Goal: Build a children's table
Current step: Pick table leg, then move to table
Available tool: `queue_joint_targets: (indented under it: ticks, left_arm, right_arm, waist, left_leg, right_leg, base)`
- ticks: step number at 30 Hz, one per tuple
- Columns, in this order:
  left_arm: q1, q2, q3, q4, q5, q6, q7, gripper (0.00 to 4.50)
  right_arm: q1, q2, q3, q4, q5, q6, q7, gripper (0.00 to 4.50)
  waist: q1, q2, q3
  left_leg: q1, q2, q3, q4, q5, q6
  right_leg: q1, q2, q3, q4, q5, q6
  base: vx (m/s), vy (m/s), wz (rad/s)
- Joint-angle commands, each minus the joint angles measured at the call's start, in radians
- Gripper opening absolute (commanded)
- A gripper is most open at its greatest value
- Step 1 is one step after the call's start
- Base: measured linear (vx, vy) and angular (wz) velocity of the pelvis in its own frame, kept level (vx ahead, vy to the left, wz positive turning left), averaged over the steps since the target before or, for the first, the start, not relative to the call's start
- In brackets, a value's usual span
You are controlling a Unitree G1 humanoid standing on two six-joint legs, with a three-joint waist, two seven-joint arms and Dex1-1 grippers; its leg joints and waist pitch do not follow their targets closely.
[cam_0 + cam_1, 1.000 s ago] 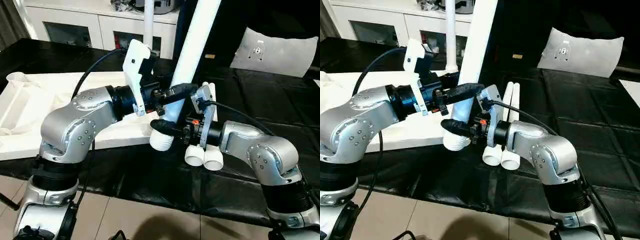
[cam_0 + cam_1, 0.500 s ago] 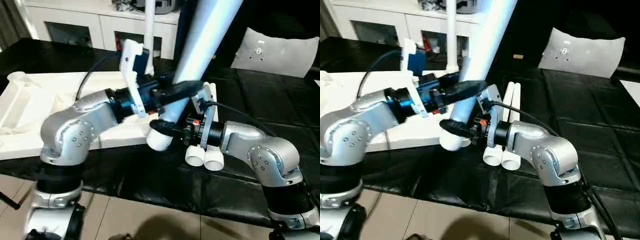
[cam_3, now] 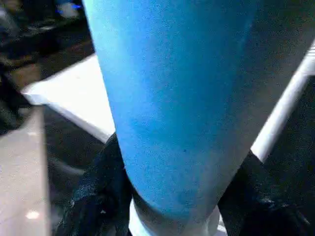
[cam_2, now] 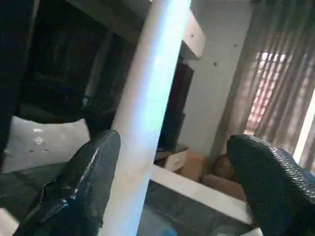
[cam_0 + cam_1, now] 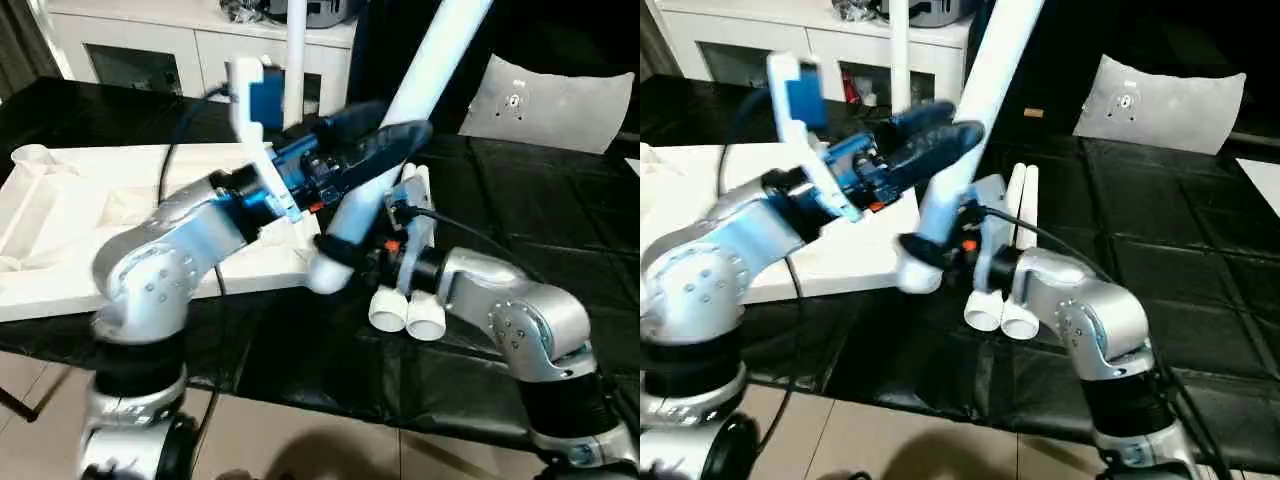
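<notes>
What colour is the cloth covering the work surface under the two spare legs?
Black, with a creased sheen. The cloth shows best in the right eye view, beneath the spare legs.

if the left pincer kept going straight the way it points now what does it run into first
Probably the tilted white table leg: in the left wrist view it stands between the left pincer's spread fingers, close by one of them. Depth is unclear, so it might slide along the leg instead.

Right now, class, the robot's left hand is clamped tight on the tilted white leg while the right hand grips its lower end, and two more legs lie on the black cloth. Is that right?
Not quite. The left hand is open: in the left wrist view its fingers stand apart around the tilted leg. The right hand does grip its lower end, and two more legs lie on the black cloth.
</notes>
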Motion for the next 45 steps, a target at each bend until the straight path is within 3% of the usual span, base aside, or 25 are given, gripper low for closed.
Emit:
queue_joint_targets:
  ticks: [1,6,9,16,18,22,23,25,26,27,28,29,30,32,33,35,36,37,38,40,41,42,43,44,45]
  left_arm:
    - [0.030,0.010,0.028,-0.034,0.016,-0.008,0.033,3.98]
    - [0.109,0.055,0.040,-0.064,0.124,-0.050,0.112,3.98]
    - [0.194,0.115,-0.017,-0.058,0.301,-0.110,0.190,3.98]
    - [0.364,0.035,-0.036,-0.043,0.468,-0.204,0.406,3.98]
    - [0.399,0.032,-0.063,-0.042,0.494,-0.221,0.409,3.98]
    - [0.419,0.013,-0.072,-0.022,0.531,-0.266,0.426,3.98]
    - [0.422,0.013,-0.075,-0.019,0.539,-0.273,0.427,3.98]
    - [0.421,0.014,-0.084,-0.007,0.563,-0.283,0.433,3.98]
    - [0.419,0.011,-0.083,-0.001,0.568,-0.292,0.440,3.98]
    - [0.418,0.007,-0.081,0.002,0.570,-0.297,0.443,3.98]
    - [0.418,0.005,-0.080,0.001,0.570,-0.297,0.444,3.98]
    - [0.419,-0.002,-0.078,0.001,0.569,-0.297,0.448,3.98]
    - [0.421,-0.005,-0.078,-0.001,0.571,-0.298,0.448,3.98]
    - [0.429,-0.008,-0.086,-0.006,0.576,-0.300,0.443,3.98]
    - [0.432,-0.008,-0.090,-0.008,0.578,-0.302,0.441,3.98]
    - [0.434,-0.009,-0.094,-0.008,0.582,-0.306,0.439,3.98]
    - [0.433,-0.009,-0.094,-0.006,0.585,-0.307,0.439,3.98]
    - [0.432,-0.009,-0.095,-0.003,0.589,-0.306,0.439,3.98]
    - [0.432,-0.009,-0.095,-0.001,0.591,-0.305,0.440,3.98]
    - [0.432,-0.008,-0.095,0.000,0.593,-0.304,0.438,3.98]
    - [0.431,-0.007,-0.096,0.001,0.596,-0.301,0.435,3.98]
    - [0.431,-0.007,-0.096,0.001,0.596,-0.301,0.434,3.98]
    - [0.430,-0.006,-0.095,0.001,0.597,-0.301,0.430,3.98]
    - [0.430,-0.006,-0.095,0.000,0.597,-0.300,0.429,3.98]
    - [0.429,-0.005,-0.096,0.001,0.597,-0.298,0.426,3.98]
  right_arm:
    - [0.016,0.004,-0.025,-0.026,-0.027,-0.023,-0.041,1.90]
    - [0.073,0.036,-0.058,-0.080,-0.076,-0.089,-0.140,1.90]
    - [0.125,0.060,-0.076,-0.162,-0.119,-0.107,-0.226,1.90]
    - [0.248,0.110,-0.115,-0.230,-0.179,-0.210,-0.331,1.90]
    - [0.285,0.120,-0.118,-0.221,-0.195,-0.233,-0.352,1.90]
    - [0.305,0.148,-0.135,-0.225,-0.175,-0.227,-0.367,1.90]
    - [0.307,0.152,-0.137,-0.226,-0.172,-0.228,-0.369,1.90]
    - [0.302,0.156,-0.142,-0.223,-0.179,-0.231,-0.371,1.90]
    - [0.298,0.154,-0.139,-0.218,-0.188,-0.243,-0.372,1.90]
    - [0.296,0.153,-0.136,-0.215,-0.193,-0.251,-0.373,1.90]
    - [0.295,0.153,-0.134,-0.213,-0.194,-0.253,-0.372,1.90]
    - [0.291,0.152,-0.128,-0.209,-0.196,-0.258,-0.368,1.90]
    - [0.289,0.153,-0.126,-0.208,-0.198,-0.258,-0.367,1.90]
    - [0.286,0.154,-0.124,-0.206,-0.204,-0.258,-0.367,1.90]
    - [0.286,0.154,-0.123,-0.205,-0.208,-0.258,-0.368,1.90]
    - [0.285,0.154,-0.122,-0.203,-0.212,-0.259,-0.368,1.90]
    - [0.285,0.156,-0.121,-0.202,-0.213,-0.259,-0.369,1.90]
    - [0.288,0.158,-0.119,-0.200,-0.214,-0.259,-0.370,1.90]
    - [0.290,0.159,-0.116,-0.198,-0.215,-0.261,-0.371,1.90]
    - [0.291,0.160,-0.114,-0.198,-0.216,-0.262,-0.373,1.90]
    - [0.293,0.162,-0.112,-0.197,-0.218,-0.260,-0.376,1.90]
    - [0.293,0.162,-0.112,-0.198,-0.218,-0.259,-0.377,1.90]
    - [0.294,0.165,-0.112,-0.198,-0.221,-0.256,-0.381,1.90]
    - [0.295,0.166,-0.112,-0.197,-0.221,-0.255,-0.382,1.90]
    - [0.296,0.168,-0.115,-0.197,-0.221,-0.254,-0.384,1.90]
  waist:
    - [-0.002,-0.002,-0.071]
    - [-0.005,0.004,-0.070]
    - [-0.008,0.006,-0.070]
    - [-0.014,0.019,-0.067]
    - [-0.016,0.011,-0.066]
    - [-0.003,0.002,-0.065]
    - [0.012,-0.005,-0.063]
    - [0.026,-0.012,-0.061]
    - [0.028,-0.005,-0.060]
    - [0.013,0.009,-0.060]
    - [0.013,0.009,-0.060]
    - [-0.013,0.016,-0.067]
    - [-0.019,0.016,-0.066]
    - [-0.031,0.003,-0.063]
    - [-0.029,0.002,-0.061]
    - [-0.029,0.005,-0.055]
    - [-0.034,0.008,-0.052]
    - [-0.060,0.018,-0.048]
    - [-0.100,0.035,-0.048]
    - [-0.112,0.042,-0.050]
    - [-0.110,0.025,-0.044]
    - [-0.108,0.010,-0.053]
    - [-0.065,-0.026,-0.071]
    - [-0.090,-0.022,-0.079]
    - [-0.104,-0.027,-0.076]
  left_leg:
    - [0.005,0.039,-0.002,-0.066,-0.133,-0.036]
    - [0.008,0.042,-0.005,-0.071,-0.153,-0.044]
    - [0.012,0.040,-0.006,-0.073,-0.172,-0.046]
    - [0.013,0.042,-0.009,-0.077,-0.253,-0.049]
    - [0.012,0.041,-0.010,-0.078,-0.269,-0.042]
    - [-0.005,0.026,0.002,-0.063,-0.210,0.039]
    - [-0.020,0.026,-0.007,-0.030,-0.161,0.088]
    - [-0.028,0.037,-0.027,0.005,-0.124,0.116]
    - [-0.025,0.041,-0.031,0.001,-0.120,0.119]
    - [0.000,0.041,-0.016,-0.038,-0.146,0.125]
    - [0.000,0.041,-0.016,-0.038,-0.146,0.125]
    - [0.020,0.031,0.008,-0.064,-0.138,0.158]
    - [0.024,0.028,0.013,-0.068,-0.147,0.170]
    - [0.030,0.021,0.021,-0.071,-0.214,0.187]
    - [0.018,0.020,0.019,-0.063,-0.247,0.180]
    - [0.017,0.032,-0.005,-0.042,-0.319,0.143]
    - [0.022,0.034,-0.010,-0.047,-0.351,0.131]
    - [0.038,0.027,-0.005,-0.077,-0.455,0.088]
    - [0.039,0.014,0.012,-0.136,-0.601,0.017]
    - [0.013,0.012,0.039,-0.195,-0.697,-0.032]
    - [0.006,0.028,0.037,-0.208,-0.672,-0.051]
    - [0.010,0.031,0.041,-0.196,-0.661,-0.085]
    - [0.019,0.000,-0.010,0.042,-0.457,-0.095]
    - [-0.056,-0.028,-0.128,0.230,-0.187,-0.017]
    - [-0.125,-0.031,-0.153,0.248,-0.156,-0.027]
  right_leg:
    - [0.054,-0.078,0.060,-0.076,-0.258,-0.085]
    - [0.050,-0.074,0.059,-0.078,-0.257,-0.062]
    - [0.047,-0.071,0.060,-0.079,-0.274,-0.035]
    - [0.041,-0.073,0.060,-0.096,-0.319,-0.030]
    - [0.040,-0.072,0.060,-0.098,-0.336,-0.022]
    - [0.056,-0.122,0.088,-0.110,-0.428,-0.050]
    - [0.067,-0.181,0.124,-0.132,-0.536,-0.037]
    - [0.067,-0.229,0.158,-0.146,-0.622,-0.038]
    - [0.062,-0.227,0.155,-0.148,-0.624,-0.051]
    - [0.043,-0.160,0.116,-0.130,-0.528,-0.098]
    - [0.043,-0.160,0.116,-0.130,-0.528,-0.098]
    - [0.033,-0.103,0.080,-0.097,-0.335,-0.127]
    - [0.031,-0.095,0.072,-0.093,-0.301,-0.129]
    - [0.030,-0.106,0.071,-0.102,-0.293,-0.121]
    - [0.040,-0.136,0.090,-0.119,-0.328,-0.105]
    - [0.049,-0.192,0.115,-0.157,-0.482,-0.063]
    - [0.046,-0.186,0.107,-0.160,-0.515,-0.052]
    - [0.031,-0.131,0.067,-0.142,-0.520,-0.022]
    - [0.017,-0.039,-0.001,-0.072,-0.413,0.006]
    - [0.030,0.006,-0.059,0.068,-0.219,-0.002]
    - [0.042,-0.031,-0.056,0.073,-0.145,-0.010]
    - [0.046,-0.064,-0.030,0.044,-0.214,-0.012]
    - [0.014,-0.305,0.123,-0.128,-0.560,-0.037]
    - [0.034,-0.380,0.200,-0.175,-0.674,-0.062]
    - [0.102,-0.375,0.170,-0.142,-0.661,-0.078]
  base:
    - [0.000,0.000,0.00]
    - [0.000,0.000,0.00]
    - [0.000,0.000,0.00]
    - [0.000,0.000,0.00]
    - [0.000,0.000,0.00]
    - [0.000,0.000,0.00]
    - [0.000,0.000,0.00]
    - [-0.007,0.038,-0.02]
    - [-0.014,0.076,-0.04]
    - [-0.018,0.109,0.02]
    - [-0.018,0.131,0.05]
    - [-0.018,0.131,0.05]
    - [-0.023,0.150,0.02]
    - [-0.034,0.163,0.00]
    - [-0.043,0.165,-0.02]
    - [-0.046,0.172,-0.04]
    - [-0.050,0.178,-0.04]
    - [-0.066,0.181,-0.02]
    - [-0.066,0.181,-0.02]
    - [-0.067,0.151,0.03]
    - [-0.063,0.127,0.02]
    - [-0.050,0.075,-0.03]
    - [-0.048,0.071,0.04]
    - [-0.048,0.071,0.04]
    - [0.013,0.130,-0.24]
